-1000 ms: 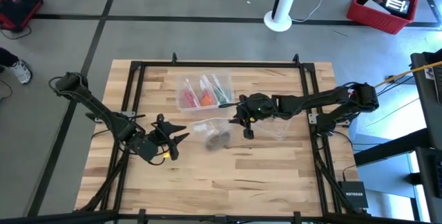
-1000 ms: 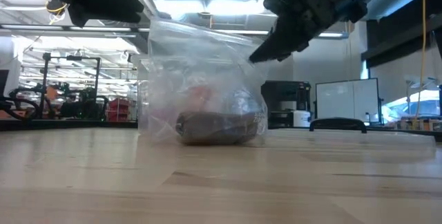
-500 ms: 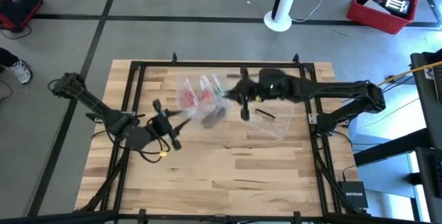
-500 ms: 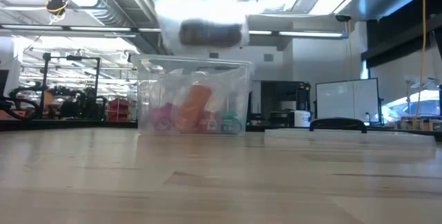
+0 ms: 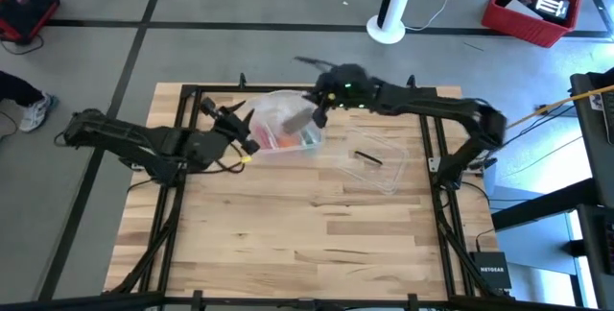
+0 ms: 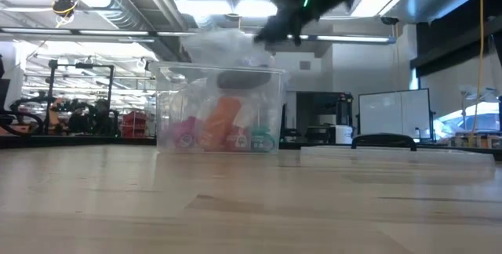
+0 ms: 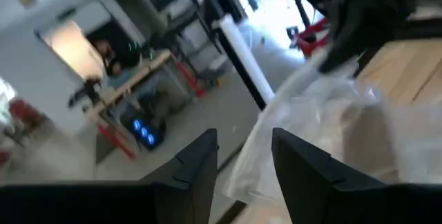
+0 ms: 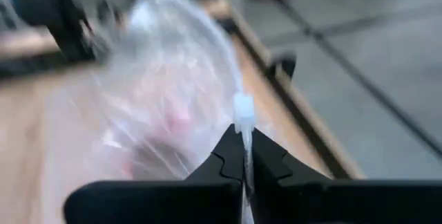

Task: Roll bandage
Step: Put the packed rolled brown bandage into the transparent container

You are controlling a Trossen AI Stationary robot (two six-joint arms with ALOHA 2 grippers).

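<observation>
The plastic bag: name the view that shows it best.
Right wrist view: the plastic bag fills much of the frame, its edge pinched in the shut right end effector. High view shows it lifted over the clear box; low view a blur; left wrist view a corner.

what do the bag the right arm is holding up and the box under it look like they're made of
Bag: thin clear plastic film, glossy and crinkled, probably polyethylene; the table shows through it, and it hangs limp from the right gripper.
Box: rigid clear plastic, smooth, with straight walls; its colored contents show through.
</observation>
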